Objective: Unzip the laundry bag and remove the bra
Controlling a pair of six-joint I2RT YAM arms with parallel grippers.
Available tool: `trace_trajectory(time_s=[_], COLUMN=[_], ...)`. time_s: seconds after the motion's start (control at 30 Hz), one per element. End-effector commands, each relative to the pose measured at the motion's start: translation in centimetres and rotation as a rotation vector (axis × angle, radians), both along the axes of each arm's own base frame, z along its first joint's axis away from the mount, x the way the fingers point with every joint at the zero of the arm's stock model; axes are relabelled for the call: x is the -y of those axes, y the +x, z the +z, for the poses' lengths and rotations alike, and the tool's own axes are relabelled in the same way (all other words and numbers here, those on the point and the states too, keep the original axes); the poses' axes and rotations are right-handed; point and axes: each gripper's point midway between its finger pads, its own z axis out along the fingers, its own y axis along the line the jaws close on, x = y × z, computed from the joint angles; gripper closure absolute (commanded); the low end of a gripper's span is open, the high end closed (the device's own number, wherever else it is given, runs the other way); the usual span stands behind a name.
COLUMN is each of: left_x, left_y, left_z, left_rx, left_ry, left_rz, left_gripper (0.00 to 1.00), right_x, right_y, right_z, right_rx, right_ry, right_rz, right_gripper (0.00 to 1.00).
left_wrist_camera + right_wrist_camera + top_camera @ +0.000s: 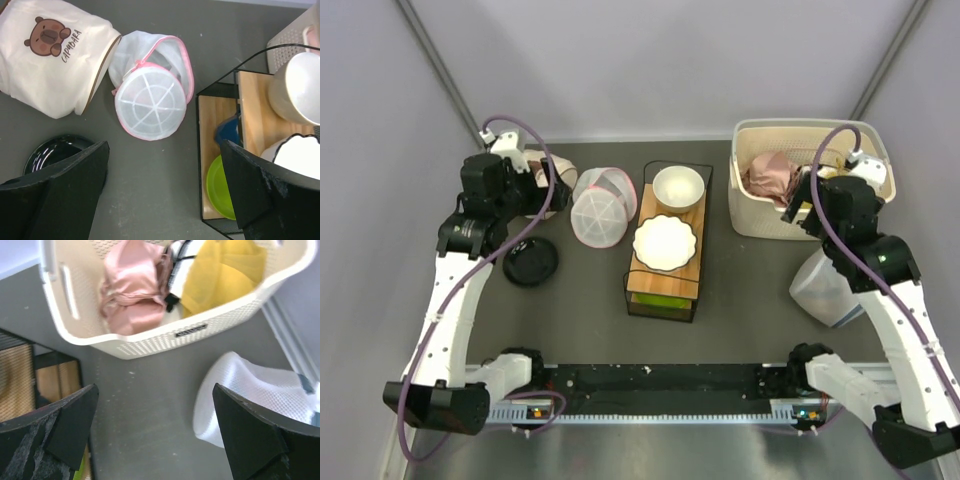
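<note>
The laundry bag (245, 390) runs off-frame, contents unreadable; left gripper (162, 160) and right gripper (155, 400) spread wide.

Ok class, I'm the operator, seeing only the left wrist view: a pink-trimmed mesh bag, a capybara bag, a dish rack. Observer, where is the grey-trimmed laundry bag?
Observer: The laundry bag lies far right, just nearer the arm bases than the basket.
Operator: Does the bra show inside it?
Observer: No; the right wrist view shows only its white mesh, nothing orange.
Operator: And the right claw?
Observer: The right claw is open and empty, hovering between basket and bag.
</note>
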Motion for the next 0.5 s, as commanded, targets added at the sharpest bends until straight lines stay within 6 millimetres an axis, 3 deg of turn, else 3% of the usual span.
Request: trace_trajectory(time_s=[0.0,0.1,0.23,0.3,0.4,0.43,0.47], left_x=[-0.6,0.1,0.6,1.2,1.7,1.8,1.9], left_y=[1.2,1.5,2.0,2.3,2.6,2.7,2.8], left_z=[0.2,0.3,0.3,0.2,0.0,0.1,0.0], left_rx=[-0.007,-0.011,-0.013,-0.017,-0.023,-0.02,-0.025], left_ry=[0.039,0.018,-0.001,-0.02,-0.032,-0.033,-0.039], left_rz=[0.045,0.014,-0.001,-0.02,-0.041,-0.043,-0.041], left_gripper=[0.01,0.01,0.01,0.01,0.01,0.01,0.01], right_x=[4.3,5.4,5.5,5.5,6.0,6.0,6.0], right_y=[-3.1,-4.7,-5.9,-6.0,-5.6,-5.0,-4.6], right_z=[-1.1,-3.8,-9.3,-10.8,-12.9,-13.3,-13.8], right_rx=[-0.005,-0.069,-0.218,-0.252,-0.319,-0.32,-0.339], right_ry=[-0.06,-0.068,-0.021,-0.001,-0.048,-0.059,-0.084], right_rz=[-0.226,-0.304,-0.374,-0.409,-0.43,-0.432,-0.411], right_gripper=[0.01,0.01,0.01,0.01,0.14,0.24,0.29])
